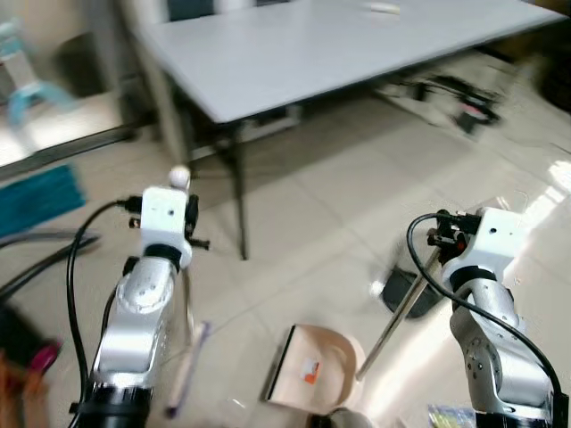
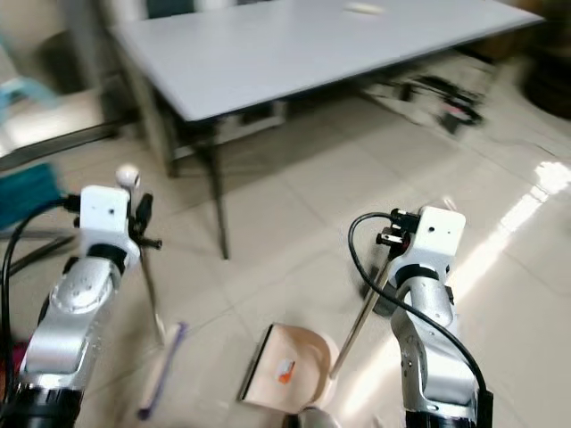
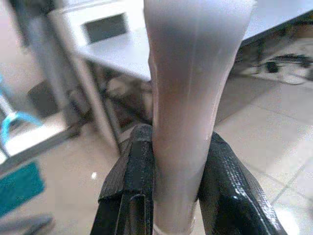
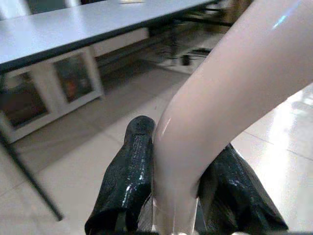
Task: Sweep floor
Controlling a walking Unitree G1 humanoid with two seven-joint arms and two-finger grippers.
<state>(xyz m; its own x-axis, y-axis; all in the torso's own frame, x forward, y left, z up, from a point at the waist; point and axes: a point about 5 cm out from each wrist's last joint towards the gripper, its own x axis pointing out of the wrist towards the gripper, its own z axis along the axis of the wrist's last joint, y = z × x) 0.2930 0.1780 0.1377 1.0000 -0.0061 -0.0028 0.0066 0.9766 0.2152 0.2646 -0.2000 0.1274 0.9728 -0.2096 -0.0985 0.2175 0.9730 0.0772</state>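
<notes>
Both upright: broom handle (image 3: 190, 98) in left claw (image 3: 178, 196), dustpan handle (image 4: 220, 107) in right claw (image 4: 183, 196).

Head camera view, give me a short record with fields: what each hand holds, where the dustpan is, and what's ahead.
left hand: shut on the pale broom handle, held roughly upright
right hand: shut on the pale dustpan handle
dustpan: on the tiled floor between the arms, its metal pole slanting up to the right hand
inside dustpan: a small orange bit
ahead: grey table on dark legs
image: blurred by motion
</notes>
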